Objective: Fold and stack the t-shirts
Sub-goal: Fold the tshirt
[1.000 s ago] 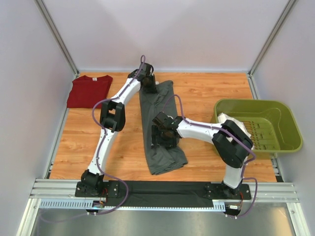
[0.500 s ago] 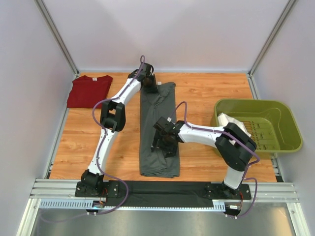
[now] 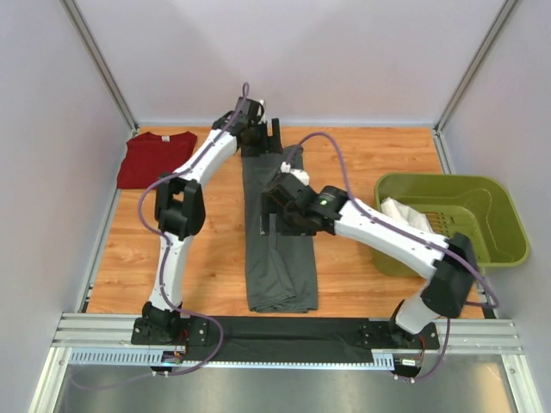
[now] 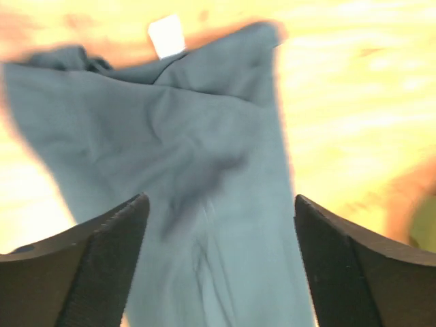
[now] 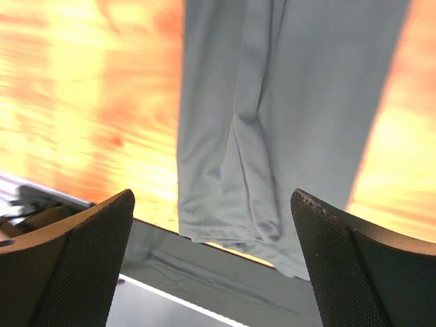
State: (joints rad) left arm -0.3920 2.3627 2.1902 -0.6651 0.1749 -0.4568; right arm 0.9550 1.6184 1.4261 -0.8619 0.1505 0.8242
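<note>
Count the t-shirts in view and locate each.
2. The dark grey t-shirt lies in a long strip down the middle of the table; the dark red t-shirt lies flat at the far left corner. White cloth in the green basket may be another; cannot tell.

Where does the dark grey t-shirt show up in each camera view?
Top external: dark grey t-shirt, a long folded strip down mid-table.
Left wrist: fills the centre, white neck label at top.
Right wrist: upper centre, hem toward the bottom.
Shared landmark: the wooden table flanking it.
</note>
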